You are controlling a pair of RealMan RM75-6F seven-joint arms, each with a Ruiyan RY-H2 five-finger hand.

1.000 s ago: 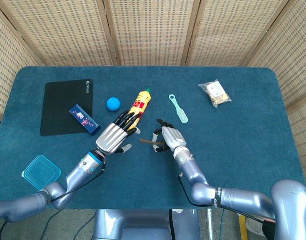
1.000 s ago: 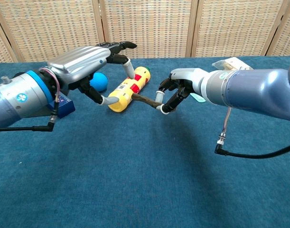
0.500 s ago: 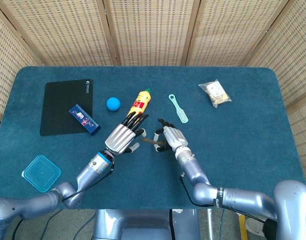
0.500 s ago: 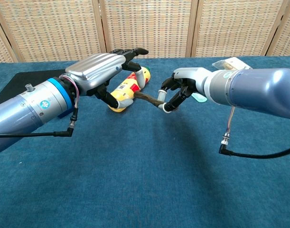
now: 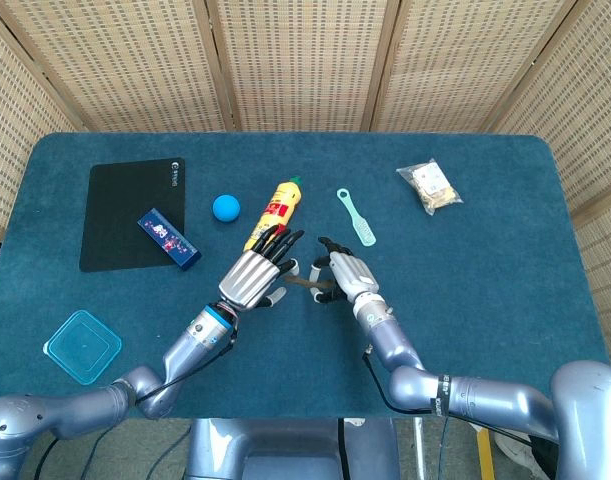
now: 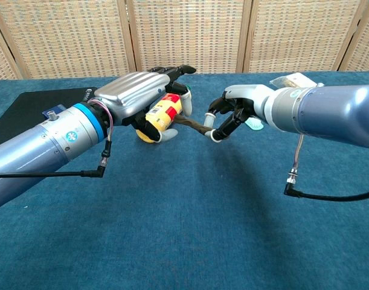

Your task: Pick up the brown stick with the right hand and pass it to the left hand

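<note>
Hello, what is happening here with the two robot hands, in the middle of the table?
It is a handover. The right hand holds one end of the brown stick above the table. The left hand is at the stick's other end, fingers spread; whether it grips the stick cannot be told. A yellow bottle lies behind them.

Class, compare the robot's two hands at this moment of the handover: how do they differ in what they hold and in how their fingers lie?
The right hand pinches the brown stick in its fingertips; the left hand has not plainly gripped it. The left hand's fingers reach out straight over the stick's free end, while the right hand's fingers curl down around its end. Both hover above the table, facing each other, near the yellow bottle.
</note>
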